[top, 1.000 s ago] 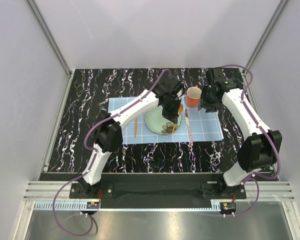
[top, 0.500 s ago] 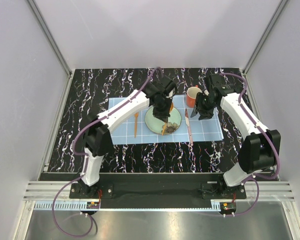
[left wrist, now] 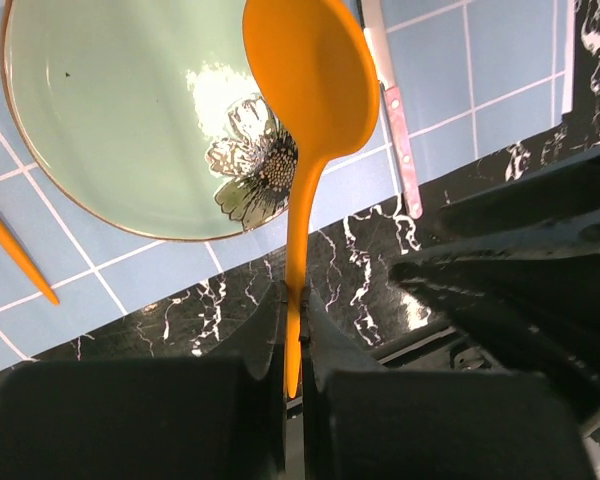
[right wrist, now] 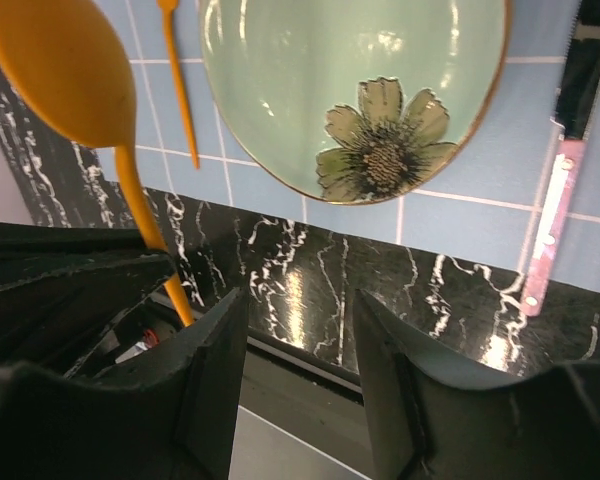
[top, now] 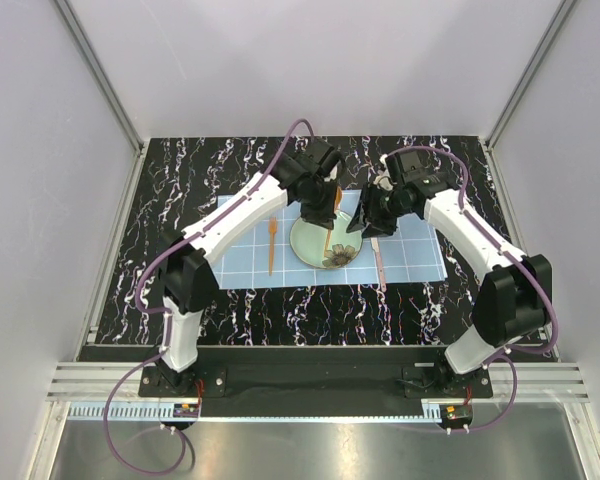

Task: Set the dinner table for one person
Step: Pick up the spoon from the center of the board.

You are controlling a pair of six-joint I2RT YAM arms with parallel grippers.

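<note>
Left wrist: my left gripper (left wrist: 293,300) pinches the spoon (left wrist: 305,70) over the plate (left wrist: 110,120); my right gripper (right wrist: 300,320) stands open, empty.

In your left wrist view, the pale green flower-printed plate (left wrist: 110,120) and the orange plastic spoon (left wrist: 305,90) both run off the top edge. The spoon's handle end sticks out past the left gripper's fingertips. The slim orange utensil (left wrist: 15,250) shows only 1 tapered end.

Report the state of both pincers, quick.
Left pincer: shut on the handle of the orange plastic spoon.
Right pincer: open, holding nothing.
</note>
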